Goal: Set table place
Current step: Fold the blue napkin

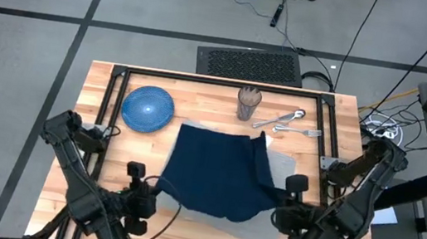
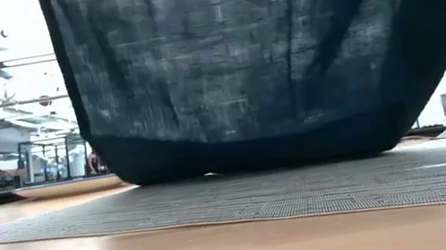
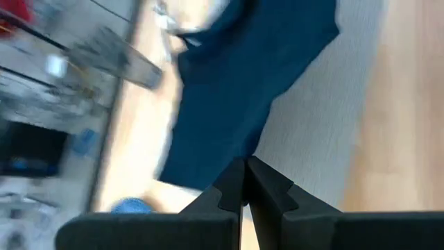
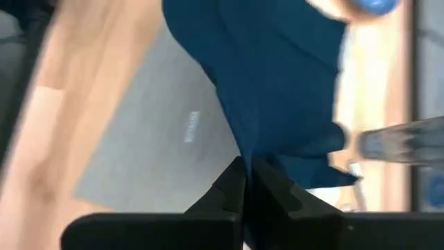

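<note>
Navy cloth napkin, near corners pinched in closed jaws of left gripper and right gripper, overhangs grey fabric placemat; bare wood table flanks it.

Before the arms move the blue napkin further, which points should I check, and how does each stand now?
1. Left gripper shut on the napkin: ok.
2. Right gripper shut on the napkin: ok.
3. Napkin lifted, far edge trailing on the placemat: ok.
4. Placemat flat on the table: ok where visible; mostly covered.
5. Plate, glass and cutlery clear of the napkin: ok.
6. Napkin free of folds: not ok, one far corner bunched.
</note>
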`<act>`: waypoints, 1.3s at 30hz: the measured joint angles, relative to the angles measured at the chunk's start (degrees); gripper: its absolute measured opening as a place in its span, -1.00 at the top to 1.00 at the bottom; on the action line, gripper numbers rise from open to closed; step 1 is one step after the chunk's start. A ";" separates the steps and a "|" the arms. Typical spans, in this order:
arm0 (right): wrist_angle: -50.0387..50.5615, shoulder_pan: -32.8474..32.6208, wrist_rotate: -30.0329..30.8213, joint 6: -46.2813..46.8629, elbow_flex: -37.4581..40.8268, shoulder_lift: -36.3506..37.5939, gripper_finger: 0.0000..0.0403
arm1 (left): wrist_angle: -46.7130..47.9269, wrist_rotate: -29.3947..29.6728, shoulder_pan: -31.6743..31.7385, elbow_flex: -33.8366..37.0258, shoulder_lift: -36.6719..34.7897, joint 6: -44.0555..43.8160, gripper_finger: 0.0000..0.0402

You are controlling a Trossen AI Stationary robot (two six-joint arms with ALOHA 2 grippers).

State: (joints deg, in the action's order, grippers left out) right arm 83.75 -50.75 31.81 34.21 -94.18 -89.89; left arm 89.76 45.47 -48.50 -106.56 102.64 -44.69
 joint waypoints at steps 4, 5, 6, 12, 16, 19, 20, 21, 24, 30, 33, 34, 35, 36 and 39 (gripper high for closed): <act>-2.38 0.11 -2.90 -2.05 -0.06 0.07 1.00 | 0.22 -2.20 0.00 0.07 0.03 -0.01 1.00; -2.65 0.11 -2.44 -2.28 -0.06 0.07 1.00 | 0.20 -2.22 -0.05 0.07 0.03 -0.01 1.00; -2.60 0.10 -1.02 -2.37 -0.06 0.07 1.00 | 0.15 -2.30 -0.23 0.09 0.03 0.01 1.00; 2.07 1.74 5.61 -4.92 -0.06 0.33 1.00 | 0.27 2.31 -0.68 -0.85 -0.72 3.40 1.00; 4.10 6.32 5.42 -7.77 -0.06 2.20 1.00 | 0.27 7.64 1.56 -2.04 -3.56 8.09 1.00; 5.05 10.05 6.26 -9.82 -0.06 4.63 1.00 | 0.25 13.03 4.07 -2.08 -6.39 11.69 1.00; 5.08 11.35 6.84 -10.58 -0.06 5.58 1.00 | 0.25 14.24 5.22 -2.08 -7.46 13.11 1.00; 5.16 12.47 7.84 -11.35 -0.06 6.58 1.00 | 0.25 15.15 6.41 -2.08 -8.57 14.49 1.00; 5.49 16.16 10.94 -13.77 -0.70 9.68 1.00 | 0.30 17.31 10.58 -2.08 -12.05 18.52 1.00; 3.20 23.93 17.35 -23.06 -8.52 13.74 1.00 | -2.98 21.58 19.66 -4.20 -16.92 29.89 1.00; -2.01 28.21 18.75 -31.80 -14.44 14.12 1.00 | -12.58 22.64 24.41 -6.67 -18.66 43.70 1.00; -3.94 29.47 19.13 -34.70 -16.47 14.12 1.00 | -16.96 22.66 25.89 -7.58 -19.04 49.08 1.00; -5.59 30.77 19.22 -37.60 -18.48 14.12 1.00 | -21.56 22.67 27.18 -8.51 -19.23 54.19 1.00; -6.81 31.92 19.17 -39.55 -20.32 14.12 1.00 | -26.05 22.62 28.45 -9.53 -19.32 59.28 1.00; -9.08 34.27 16.55 -42.07 -24.42 14.25 1.00 | -35.84 20.28 30.42 -12.72 -19.38 69.52 1.00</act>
State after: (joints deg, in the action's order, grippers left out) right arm 74.67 -16.48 48.36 -7.86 -118.60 -75.64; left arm 53.92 65.75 -18.08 -119.28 83.26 24.84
